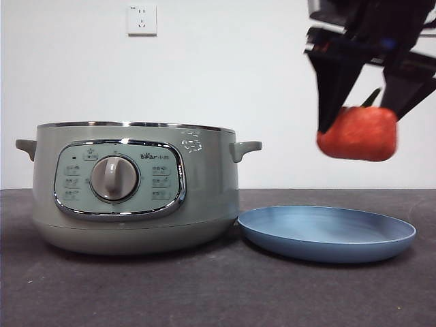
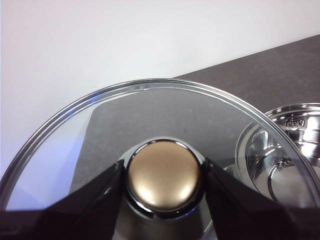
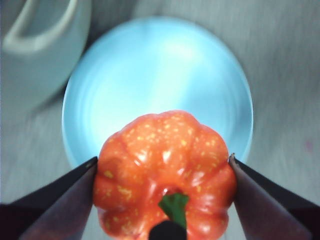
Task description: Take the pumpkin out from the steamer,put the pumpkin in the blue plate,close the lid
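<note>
While the pumpkin [image 1: 357, 133] hangs clamped between the right gripper's [image 1: 361, 112] jaws, it sits high above the blue plate [image 1: 327, 234], clear air between them; the plate's near rim almost touches the steamer [image 1: 136, 187], which stands uncovered; the left gripper [image 2: 164, 181] is clenched on the lid's [image 2: 150, 115] knob, held beside the steamer's open pot.

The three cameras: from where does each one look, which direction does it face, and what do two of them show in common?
Front view: low at table height, looking level at the steamer; the right hand carries the pumpkin above the blue plate.
Left wrist view: on the left arm, looking only slightly down, across the table to the wall; the left hand grips the lid by its knob.
Right wrist view: on the right arm, looking down between its jaws.
Front and right wrist views share pumpkin, plate and steamer.
</note>
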